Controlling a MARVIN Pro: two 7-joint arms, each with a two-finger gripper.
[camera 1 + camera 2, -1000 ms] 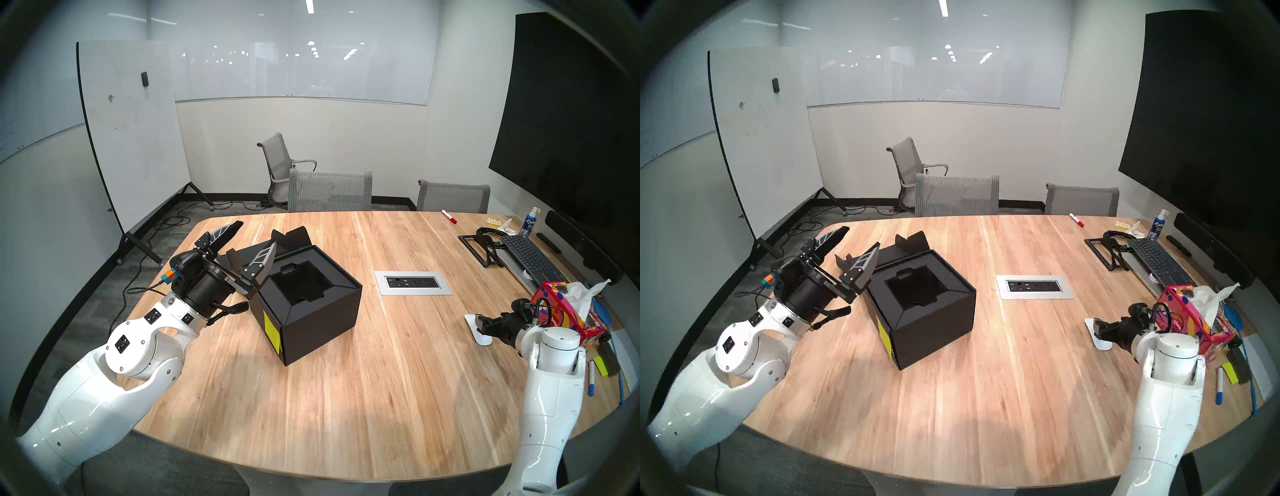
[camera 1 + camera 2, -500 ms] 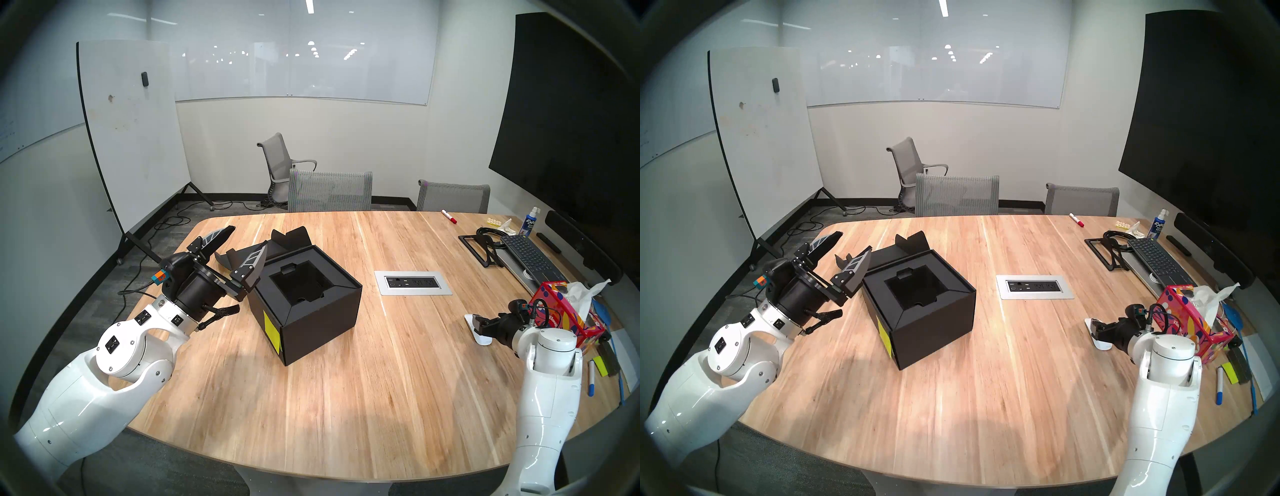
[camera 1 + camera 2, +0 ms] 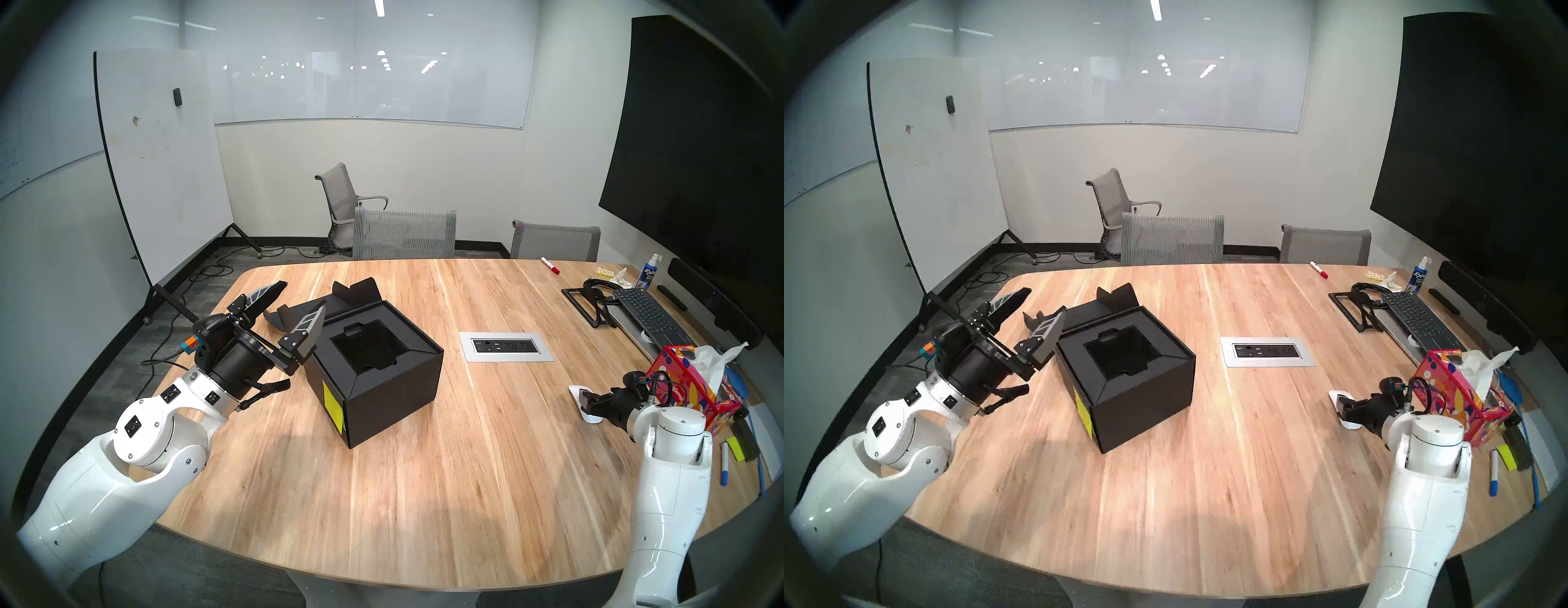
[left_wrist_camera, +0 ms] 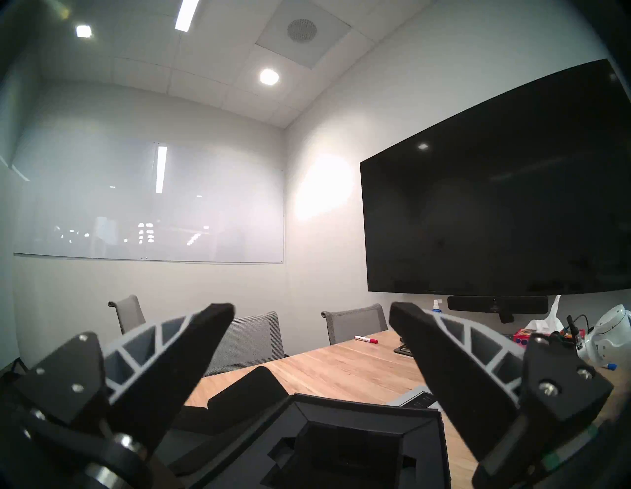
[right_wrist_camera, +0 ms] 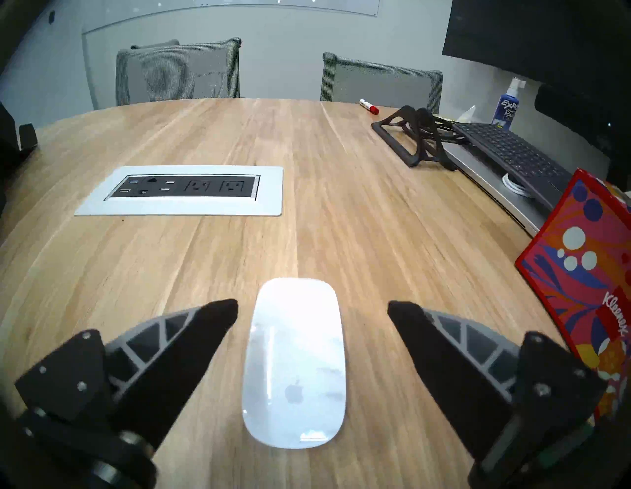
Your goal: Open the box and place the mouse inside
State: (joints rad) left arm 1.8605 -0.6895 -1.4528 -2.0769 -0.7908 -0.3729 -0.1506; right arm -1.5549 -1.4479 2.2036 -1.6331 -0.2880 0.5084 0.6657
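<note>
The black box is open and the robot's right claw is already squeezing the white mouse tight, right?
Not quite. The black box is open, but the right claw isn't squeezing the white mouse. The right wrist view shows the claw wide open, one finger on each side of the mouse with bare table between them and the mouse. The mouse lies flat on the table.

The wooden table (image 3: 424, 488) bears the black box (image 3: 382, 378), mouse (image 5: 295, 365) and tissue box (image 3: 687, 382).

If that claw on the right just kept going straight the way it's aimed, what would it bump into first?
Most likely the white mouse. The right gripper tilts down toward the table, open, with the mouse lying between its fingers. It would probably slide over the mouse or press onto it; depth is hard to judge.
</note>
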